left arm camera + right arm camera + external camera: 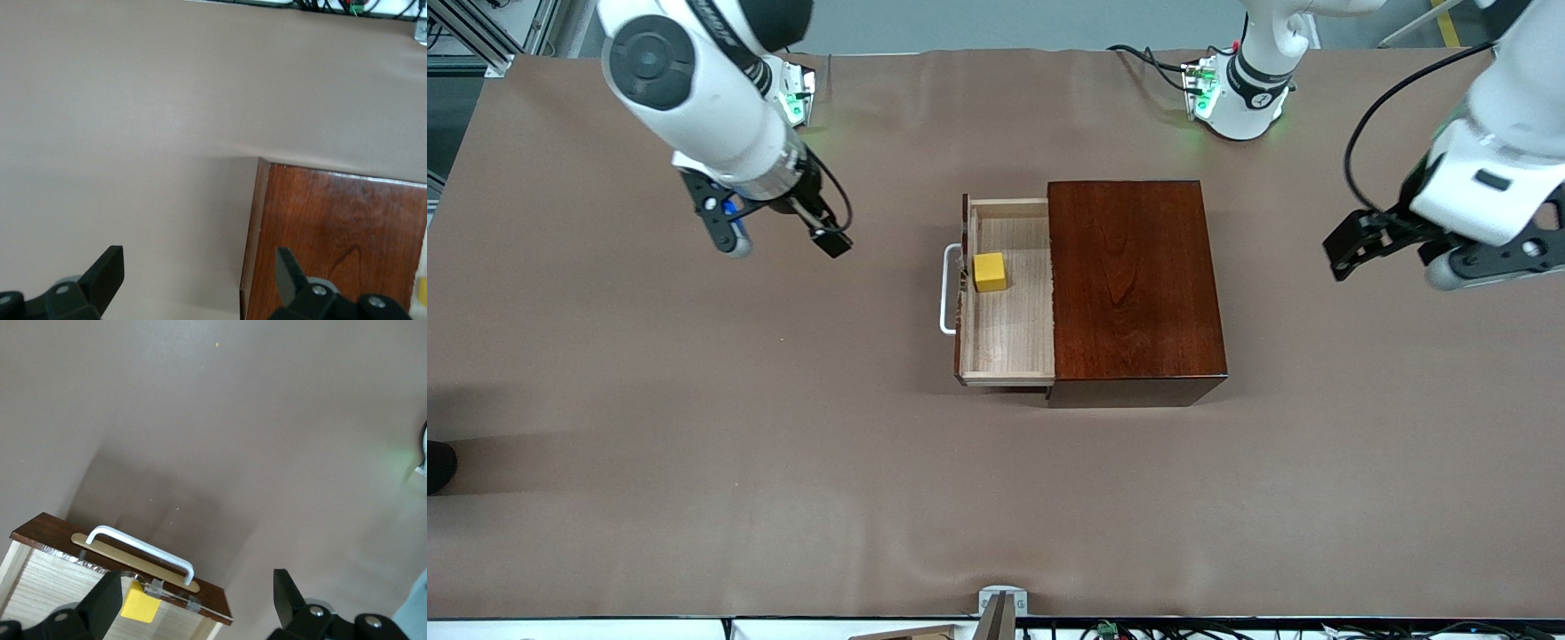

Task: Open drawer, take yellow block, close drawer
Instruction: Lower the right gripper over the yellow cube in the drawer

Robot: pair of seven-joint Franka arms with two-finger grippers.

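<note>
The drawer (1009, 333) stands pulled out of the mahogany box (1134, 284) toward the right arm's end of the table, its white handle (947, 289) outermost. The yellow block (989, 271) lies in the tray just inside the drawer front. My right gripper (778, 238) is open and empty, over bare table off the handle end. In the right wrist view the handle (140, 550), drawer front (200, 590) and block (140, 607) show by the open gripper (197, 603). My left gripper (1392, 258) is open and empty, over the table at the left arm's end; its wrist view shows the open gripper (198, 277) and the box top (340, 240).
The brown table cover (694, 444) spreads wide around the box. Both arm bases (1240, 98) with cables stand along the edge farthest from the front camera. A small metal bracket (1000, 604) sits at the nearest edge.
</note>
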